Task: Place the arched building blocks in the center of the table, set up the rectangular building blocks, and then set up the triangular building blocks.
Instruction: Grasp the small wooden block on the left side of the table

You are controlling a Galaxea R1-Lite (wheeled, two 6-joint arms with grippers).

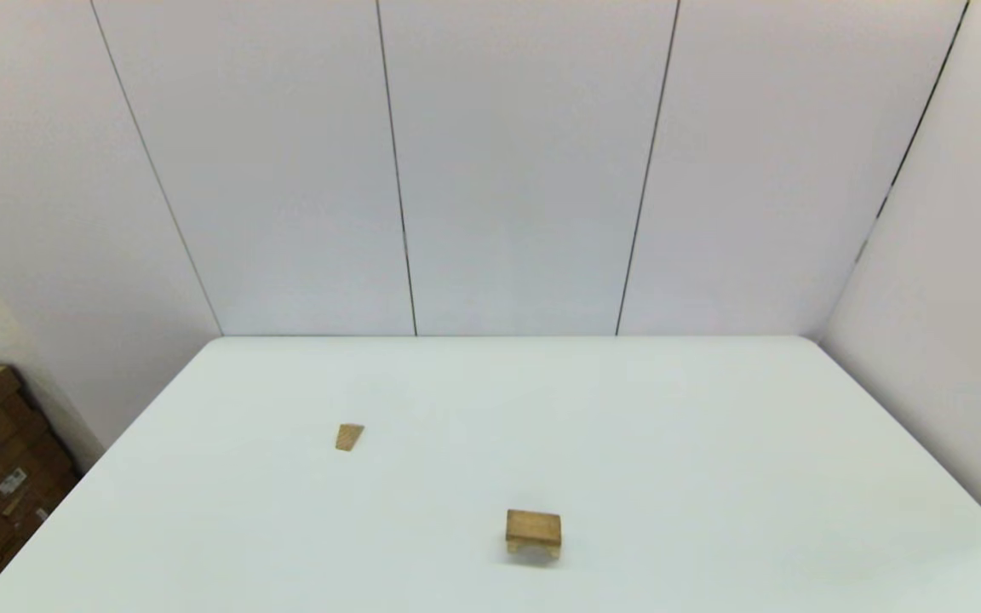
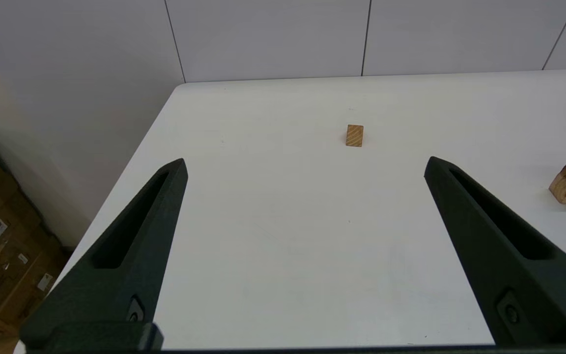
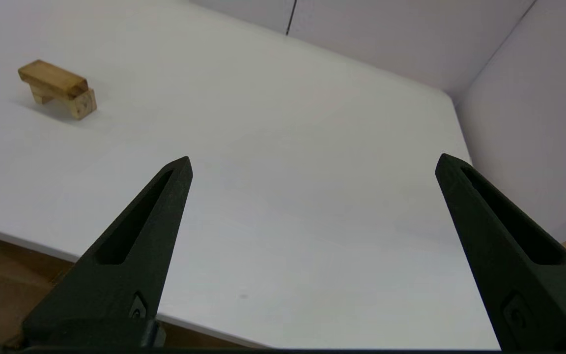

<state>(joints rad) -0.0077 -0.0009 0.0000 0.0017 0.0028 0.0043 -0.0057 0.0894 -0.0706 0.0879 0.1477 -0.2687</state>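
Two hands, my left hand (image 2: 305, 162) and right hand (image 3: 312, 162), hang spread wide and empty over the near counter (image 1: 712, 443) edge. Just past them, near the middle, the arched block (image 1: 533, 534) stands with the tan slab (image 3: 53, 77) seemingly on top. Farther left lies the small wedge (image 1: 349, 437), flat. I judge it comes next: a left-hand reach and pinch.

My arch block (image 1: 533, 533), light wood, stands on the table (image 1: 669, 443) with its curved cut-out facing down, near the front edge around mid-width. The small tan slab (image 1: 349, 437) lies flat, well apart, farther back and to its left.
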